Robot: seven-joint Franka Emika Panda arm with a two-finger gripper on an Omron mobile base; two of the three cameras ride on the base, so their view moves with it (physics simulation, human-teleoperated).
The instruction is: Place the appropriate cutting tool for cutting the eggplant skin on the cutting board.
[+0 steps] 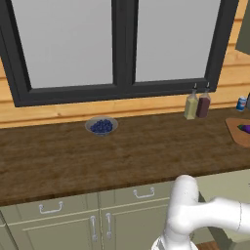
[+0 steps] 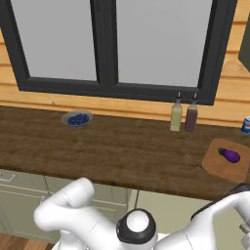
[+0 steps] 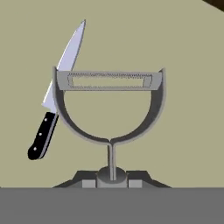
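Jaws of gripper (image 3: 112, 178) closed tight on stem of peeler (image 3: 109, 107), seen in hand view; Y-shaped head and slotted blade standing up and away from fingertips. Knife (image 3: 56, 94) lying on flat olive surface behind, black handle low, blade crossing behind peeler's left prong. Not touching.

Step in hand, by judgement: peeler gripped and lifted, carry to come. Already raised off surface, clear of knife blade, so prong doesn't drag it along. Keep grip square on thin stem; head is wide and could swing or twist in transit.

Cutting board (image 2: 223, 163) at far right of dark wood counter (image 2: 122, 151), eggplant (image 2: 229, 155) lying on it. Set peeler on bare wood beside eggplant, not on it.

Arm folded low and to the right below counter edge, elbow (image 1: 184, 188) up by the cabinet front. Bowl of berries (image 1: 101, 126) and two bottles (image 1: 197, 104) well apart from board.
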